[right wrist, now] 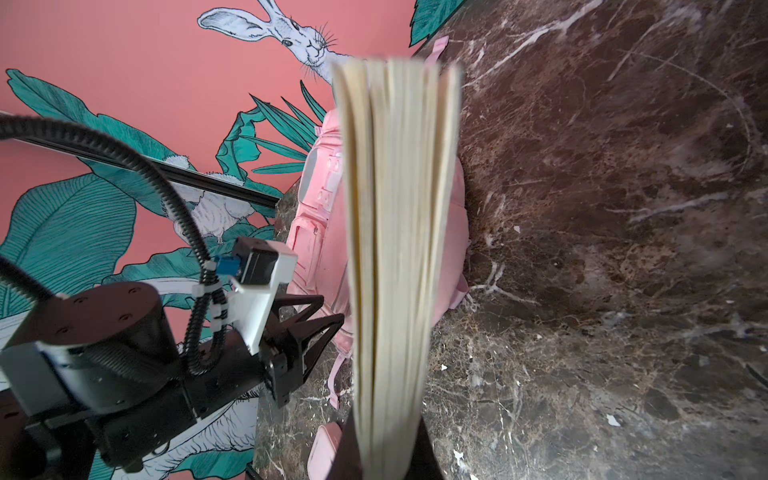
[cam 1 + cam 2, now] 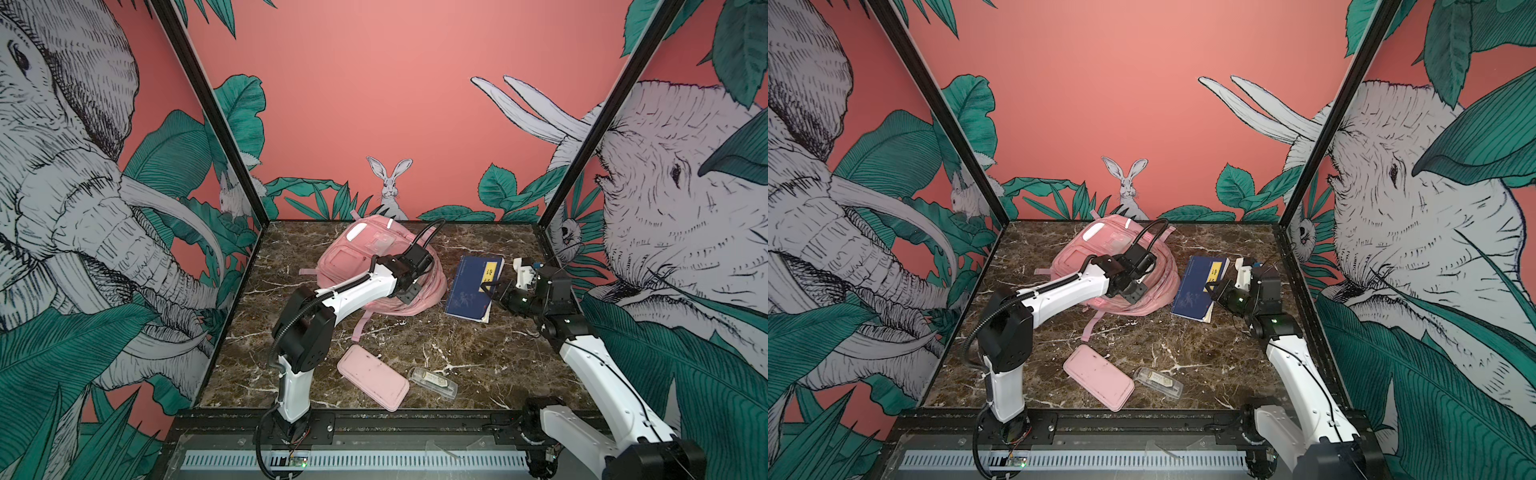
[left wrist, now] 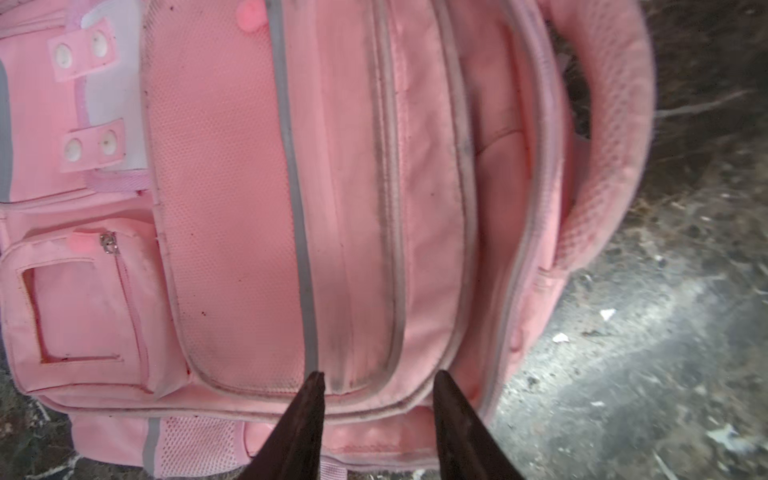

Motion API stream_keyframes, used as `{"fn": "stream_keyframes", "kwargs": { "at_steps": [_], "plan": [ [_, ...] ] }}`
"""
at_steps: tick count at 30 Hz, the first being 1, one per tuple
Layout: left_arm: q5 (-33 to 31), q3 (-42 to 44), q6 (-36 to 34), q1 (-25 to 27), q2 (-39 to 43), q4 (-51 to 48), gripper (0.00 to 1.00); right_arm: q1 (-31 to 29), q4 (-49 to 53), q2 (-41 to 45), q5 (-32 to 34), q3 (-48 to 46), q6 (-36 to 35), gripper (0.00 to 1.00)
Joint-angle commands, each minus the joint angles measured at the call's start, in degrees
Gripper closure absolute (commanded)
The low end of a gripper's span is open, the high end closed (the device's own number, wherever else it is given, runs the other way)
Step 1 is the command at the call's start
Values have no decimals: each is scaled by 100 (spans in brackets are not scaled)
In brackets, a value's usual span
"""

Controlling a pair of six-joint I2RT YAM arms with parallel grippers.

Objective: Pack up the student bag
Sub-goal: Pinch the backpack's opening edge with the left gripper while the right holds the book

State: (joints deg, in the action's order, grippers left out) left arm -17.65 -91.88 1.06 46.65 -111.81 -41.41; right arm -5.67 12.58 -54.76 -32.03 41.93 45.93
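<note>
Here, bag (image 2: 353,257) (front up) at twelve o'clock, left gripper (image 3: 380,374) above, jaws partly apart, right gripper (image 2: 492,291) clamping book (image 2: 469,286) at two o'clock.

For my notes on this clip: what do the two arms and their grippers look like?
Both arms, left arm and right arm, have white shell links joined by black cylindrical joint housings. A ribbed black cable loops along the left one. The left gripper and right gripper are black, with tapering pointed fingers. A white wrist camera mount carries a blue connector.
</note>
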Motion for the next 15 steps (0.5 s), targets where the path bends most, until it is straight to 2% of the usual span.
{"fn": "stream_keyframes", "kwargs": {
  "at_steps": [1,15],
  "plan": [
    [-250,-305,-170,1,-107,-122,56,-65,-155,176,13,-25,-111,100],
    [-141,-566,-150,2,-518,-191,56,-214,-177,41,72,-11,-181,100]
  ]
}}
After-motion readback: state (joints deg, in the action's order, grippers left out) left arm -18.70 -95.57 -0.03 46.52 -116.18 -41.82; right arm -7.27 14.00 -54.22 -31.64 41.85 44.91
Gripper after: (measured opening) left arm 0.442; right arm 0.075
